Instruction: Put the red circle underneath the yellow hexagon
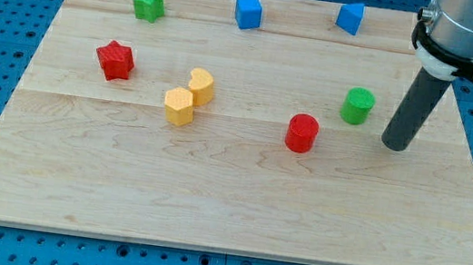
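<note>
The red circle lies right of the board's middle. Two yellow blocks sit touching, left of the middle: the yellow hexagon lower left, and a second yellow block at its upper right, whose shape I cannot make out for sure. My tip rests on the board to the right of the red circle, about a hundred pixels away, level with it. A green circle stands between them, slightly higher up. My tip touches no block.
A red star lies at the left. A green star, a blue cube and another blue block line the view's top. The wooden board is ringed by a blue pegboard.
</note>
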